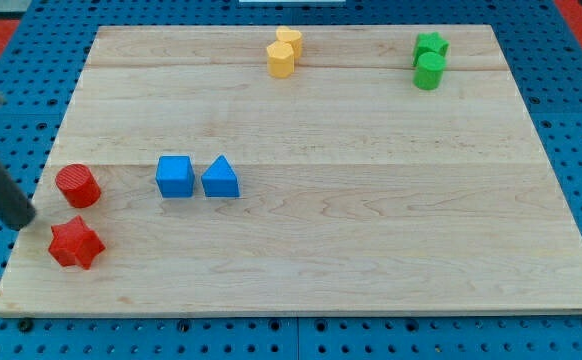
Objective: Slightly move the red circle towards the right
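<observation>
The red circle (78,186) lies near the left edge of the wooden board (371,230). A red star (76,243) lies just below it. My rod comes in from the view's left, and my tip (26,222) rests at the board's left edge, left of and slightly below the red circle, level with the gap between circle and star. The tip touches neither block.
A blue cube (175,177) and a blue triangle (220,178) sit side by side right of the red circle. Two yellow blocks (284,53) stand at the top centre. A green star (431,45) and green cylinder (429,71) stand at the top right.
</observation>
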`<state>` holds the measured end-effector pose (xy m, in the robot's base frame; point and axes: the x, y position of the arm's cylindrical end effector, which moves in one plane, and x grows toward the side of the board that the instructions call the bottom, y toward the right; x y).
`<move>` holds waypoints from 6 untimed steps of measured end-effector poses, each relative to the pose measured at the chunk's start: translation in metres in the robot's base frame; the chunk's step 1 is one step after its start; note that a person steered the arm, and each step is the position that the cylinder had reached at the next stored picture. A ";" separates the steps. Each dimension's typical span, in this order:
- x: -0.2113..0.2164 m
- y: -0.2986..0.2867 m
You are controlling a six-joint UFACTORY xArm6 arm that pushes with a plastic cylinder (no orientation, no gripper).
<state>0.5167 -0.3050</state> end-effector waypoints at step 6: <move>0.038 0.123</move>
